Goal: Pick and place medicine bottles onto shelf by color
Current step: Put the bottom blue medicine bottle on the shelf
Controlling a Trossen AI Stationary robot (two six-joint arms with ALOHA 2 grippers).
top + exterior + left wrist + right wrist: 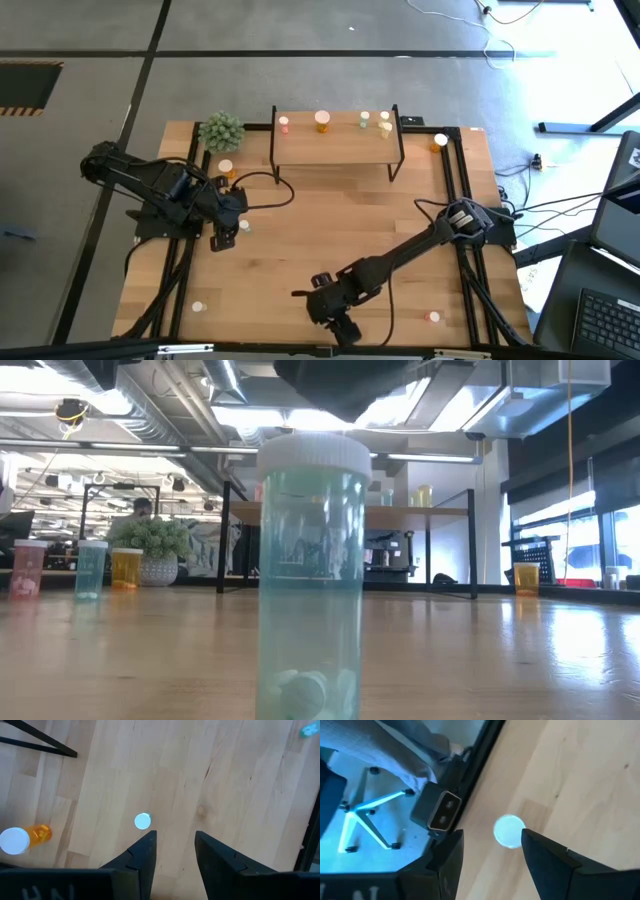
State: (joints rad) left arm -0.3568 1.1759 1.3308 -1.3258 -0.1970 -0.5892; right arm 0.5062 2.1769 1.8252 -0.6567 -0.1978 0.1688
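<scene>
Wooden tabletop [330, 225] is stretching out under both my arms, with the shelf [335, 140] standing at its far edge and already carrying a pink bottle [284, 124], an orange bottle [322, 121] and a few pale green ones [385, 128]. I am hovering my right gripper [492, 855] with its fingers parted and empty over a pale green bottle [509, 831] that is standing upright near the table's front edge, just by the low camera [442, 811]; its white cap is sitting beside the gap between my fingers rather than squarely inside it. If I descend like this, I judge one finger could land on the cap and tip the bottle or nudge it off the edge. My left gripper [172, 857] is also hanging open and empty, over another capped bottle [142, 821] left of centre, with an orange bottle [22, 839] standing nearby.
</scene>
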